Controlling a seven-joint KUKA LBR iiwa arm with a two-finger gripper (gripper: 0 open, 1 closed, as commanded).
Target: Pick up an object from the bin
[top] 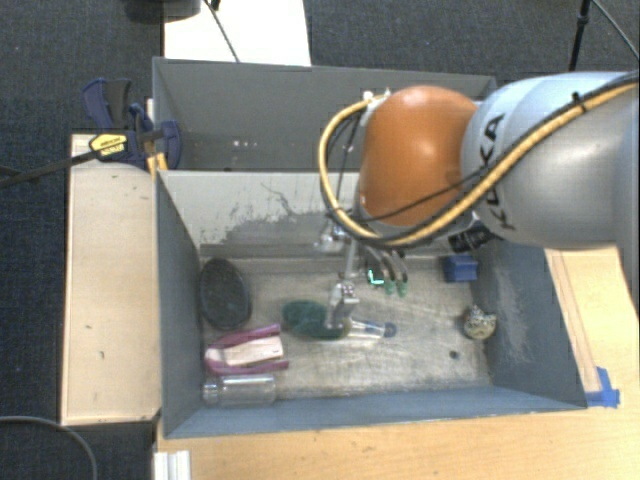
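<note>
Gripper (345,306): low at mid-bin (180,298), between a dark green lump (305,318) and a clear tube with a blue end (372,330); open or closed, cannot tell. Risk: it may nudge both things and catch neither. Contact with either is unclear; the orange wrist cover (415,153) hides the back wall.

At frame centre, the gripper (343,303) hung low, seemingly touching a dark green lump (305,318) beside a clear tube (368,331).

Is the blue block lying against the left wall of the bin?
No, the blue block lies at the back, near the right wall of the bin.
</note>
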